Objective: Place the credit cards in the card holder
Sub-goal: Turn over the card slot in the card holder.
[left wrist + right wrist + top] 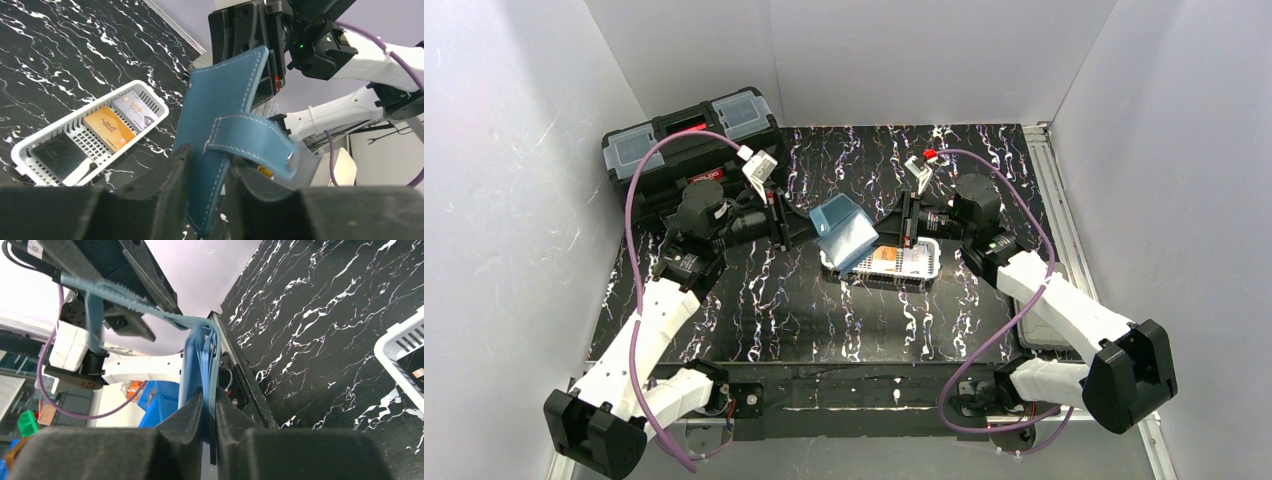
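Finding: the left gripper (209,161) jaws are open around one cover edge of the card holder (220,100). The right gripper (209,397) jaws clamp its opposite leaves. The credit cards (109,128) lie below both jaws, inside the white mesh basket (30,142).

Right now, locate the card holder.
Top view: the card holder hangs mid-table over the left end of the white mesh basket, between the left gripper and the right gripper, which pinches it.

Both arms extend from the lower corners toward frame centre, wrists facing each other, with left gripper (805,228) open around one edge of the card holder and right gripper (892,233) clamped on the opposite edge.
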